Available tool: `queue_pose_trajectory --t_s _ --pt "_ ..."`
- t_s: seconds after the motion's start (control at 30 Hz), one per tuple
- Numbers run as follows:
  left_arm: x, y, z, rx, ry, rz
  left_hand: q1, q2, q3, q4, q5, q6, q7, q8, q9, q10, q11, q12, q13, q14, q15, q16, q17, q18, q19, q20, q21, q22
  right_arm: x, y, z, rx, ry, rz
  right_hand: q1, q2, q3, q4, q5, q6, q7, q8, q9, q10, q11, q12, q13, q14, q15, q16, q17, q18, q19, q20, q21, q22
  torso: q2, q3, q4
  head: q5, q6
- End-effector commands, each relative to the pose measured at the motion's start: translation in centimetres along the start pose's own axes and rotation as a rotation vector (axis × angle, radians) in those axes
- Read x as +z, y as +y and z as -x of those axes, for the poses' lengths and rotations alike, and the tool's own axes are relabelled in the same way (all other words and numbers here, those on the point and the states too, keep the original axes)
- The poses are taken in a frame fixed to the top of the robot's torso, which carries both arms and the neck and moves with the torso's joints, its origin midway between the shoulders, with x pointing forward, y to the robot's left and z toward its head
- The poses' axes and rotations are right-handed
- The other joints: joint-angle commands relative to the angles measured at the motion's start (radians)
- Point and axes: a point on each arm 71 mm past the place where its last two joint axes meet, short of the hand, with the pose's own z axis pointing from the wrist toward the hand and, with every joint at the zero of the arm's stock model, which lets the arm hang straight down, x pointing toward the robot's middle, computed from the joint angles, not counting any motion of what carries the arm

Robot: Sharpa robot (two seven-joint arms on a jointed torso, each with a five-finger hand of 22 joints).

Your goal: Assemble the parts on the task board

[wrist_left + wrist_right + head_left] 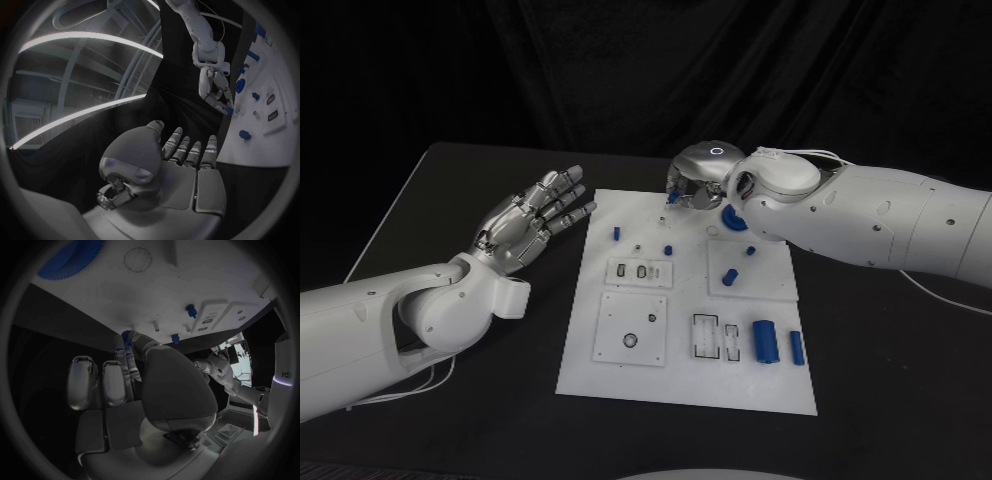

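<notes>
We see the board (687,375) lying flat in the middle of the table (473,180), its long side running away from the robot. Blue parts lie scattered over it: a thick cylinder (764,340) and a thinner one (796,347) side by side near the right edge of the near half, small pegs (668,249) standing in the far half, and a toothed gear (62,260) at the far right corner, just beside the right wrist.

The right hand (692,186) hangs over the far edge of the board, the arm reaching in from the right with the wrist bent so the fingers point down. In the left wrist view we make out a small blue part (229,110) pinched at its fingertips (222,106), low over the board's far edge; the other fingers are curled loosely beside it.

The left hand (531,220) holds nothing. It hovers above the table just off the board's left edge, palm turned sideways toward the board, the fingers straight, a little apart, pointing away from the robot. Its forearm slants in from the lower left.
</notes>
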Motion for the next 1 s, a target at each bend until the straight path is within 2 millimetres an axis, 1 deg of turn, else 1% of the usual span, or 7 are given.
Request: queue_pose_trajectory --t_s 0.03,0.2,0.3,0.37,0.5,0.73,1.0 --pt "0.15 -0.61 -0.29 -0.016 0.026 -0.085 -0.006 0.001 0.0 -0.003 0.004 -0.002 0.001 -0.004 0.0 -0.004 0.003 -0.005 -0.001 -0.002 0.005 -0.004 -0.001 0.015 -0.007 0.004 -0.005 -0.001 0.02 0.05 -0.11 0.001 0.0 -0.002 -0.01 -0.001 -0.001 0.004 -0.005 0.015 -0.02 0.0 0.056 -0.003 0.001 -0.004 -0.001 0.015 -0.001 -0.004 -0.002 -0.017 -0.002 0.001 -0.006 0.001 0.001 -0.0008 0.0018 -0.006 0.0" --pt "0.19 -0.59 -0.24 -0.017 0.027 -0.084 -0.006 0.001 0.001 -0.004 0.005 -0.001 0.001 -0.003 0.0 -0.004 0.004 -0.005 -0.001 -0.002 0.006 -0.004 -0.001 0.015 -0.006 0.004 -0.005 -0.001 0.1 0.23 -0.19 0.002 0.001 0.003 -0.011 -0.001 -0.001 0.004 -0.007 0.015 -0.02 -0.001 0.056 -0.003 0.001 -0.004 -0.001 0.014 0.0 -0.005 -0.003 -0.018 -0.001 0.002 -0.005 0.002 0.0 -0.0004 0.0005 -0.009 0.002" --pt "0.22 -0.56 -0.24 -0.018 0.029 -0.081 -0.006 0.001 0.002 -0.004 0.005 0.0 0.002 -0.003 0.0 -0.003 0.005 -0.004 -0.001 0.0 0.007 -0.002 0.0 0.015 -0.006 0.004 -0.005 -0.001 0.13 0.34 -0.19 0.003 0.0 0.006 -0.011 -0.001 -0.001 0.004 -0.007 0.015 -0.02 -0.001 0.056 -0.003 0.001 -0.004 -0.001 0.014 0.0 -0.005 -0.003 -0.018 -0.001 0.002 -0.005 0.002 0.0 -0.0012 0.002 -0.01 0.001" --pt "0.25 -0.53 -0.27 -0.019 0.03 -0.079 -0.006 0.002 0.003 -0.004 0.005 0.001 0.002 -0.003 0.0 -0.003 0.006 -0.003 0.0 0.001 0.007 -0.002 0.0 0.015 -0.006 0.005 -0.005 -0.001 0.14 0.4 -0.19 0.003 -0.001 0.008 -0.012 -0.001 -0.002 0.006 -0.009 0.015 -0.02 -0.002 0.057 -0.003 0.002 -0.004 0.0 0.014 0.0 -0.005 -0.003 -0.018 0.0 0.002 -0.005 0.004 0.0 -0.0015 0.0019 -0.008 0.001" --pt "0.31 -0.47 -0.34 -0.022 0.035 -0.076 -0.006 0.002 0.003 -0.004 0.005 0.001 0.002 -0.003 0.0 -0.003 0.006 -0.003 0.0 0.001 0.007 -0.002 0.0 0.015 -0.006 0.005 -0.005 -0.001 0.17 0.52 -0.2 0.004 0.0 0.012 -0.012 -0.001 -0.002 0.006 -0.009 0.015 -0.02 -0.002 0.057 -0.003 0.002 -0.004 0.0 0.014 0.0 -0.005 -0.003 -0.018 0.0 0.002 -0.005 0.004 0.0 -0.0004 -0.0015 -0.004 -0.001" --pt "0.46 -0.36 -0.48 -0.026 0.041 -0.075 -0.006 0.004 0.008 -0.006 0.007 0.003 0.005 -0.002 0.001 -0.003 0.01 -0.003 0.0 0.0 0.01 -0.002 0.0 0.015 -0.007 0.007 -0.005 -0.001 0.16 0.76 -0.26 0.015 0.004 0.017 -0.015 -0.002 -0.003 0.009 -0.017 0.011 -0.021 -0.005 0.057 -0.007 0.003 -0.006 -0.001 0.013 0.001 -0.005 -0.003 -0.018 0.0 0.003 -0.005 0.005 0.0 -0.0005 0.0008 -0.006 -0.003" --pt "0.55 -0.28 -0.46 -0.027 0.043 -0.069 -0.006 0.004 0.008 -0.006 0.007 0.003 0.005 -0.002 0.001 -0.003 0.01 -0.003 0.0 0.0 0.01 -0.002 0.0 0.015 -0.007 0.007 -0.005 -0.001 0.08 0.92 -0.35 0.025 0.011 0.018 -0.017 -0.003 -0.005 0.012 -0.028 0.007 -0.02 -0.01 0.057 -0.013 0.005 -0.006 -0.001 0.012 0.003 -0.006 -0.006 -0.018 -0.001 0.005 -0.006 0.005 0.001 -0.0009 -0.0021 -0.002 -0.005"
